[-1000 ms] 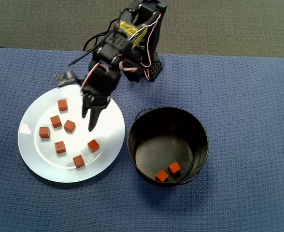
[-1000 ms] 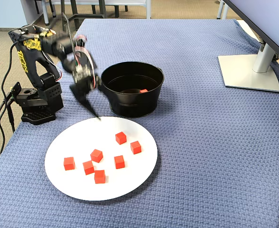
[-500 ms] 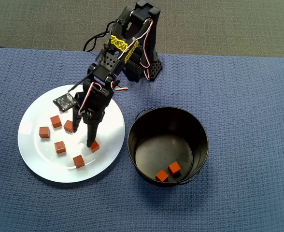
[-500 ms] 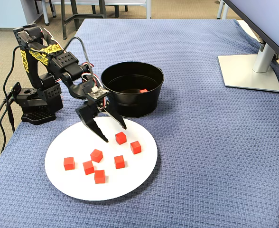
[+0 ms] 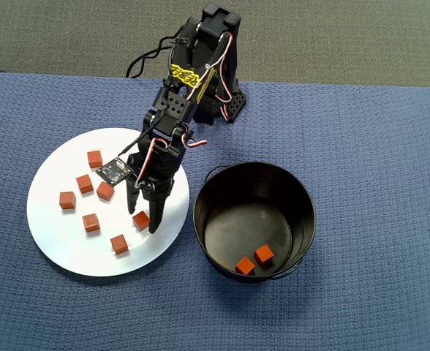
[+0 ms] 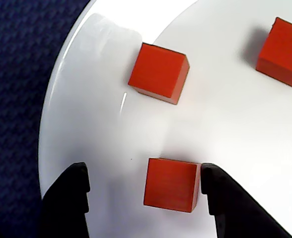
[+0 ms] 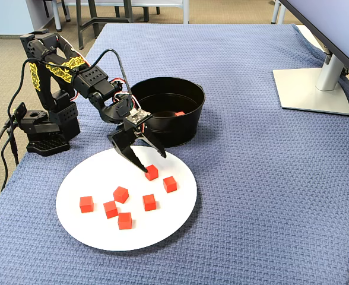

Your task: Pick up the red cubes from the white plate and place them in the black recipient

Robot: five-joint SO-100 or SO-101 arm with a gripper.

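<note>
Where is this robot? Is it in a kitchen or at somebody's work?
Probably an office or lab, not a kitchen. A monitor stand sits on the table's blue cloth, chair legs stand on carpet behind, and the small robot arm is cabled to the table edge.

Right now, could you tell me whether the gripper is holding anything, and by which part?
Nothing is held yet. The open gripper straddles a cube on the plate; one finger is at its side, the other stands clear.
</note>
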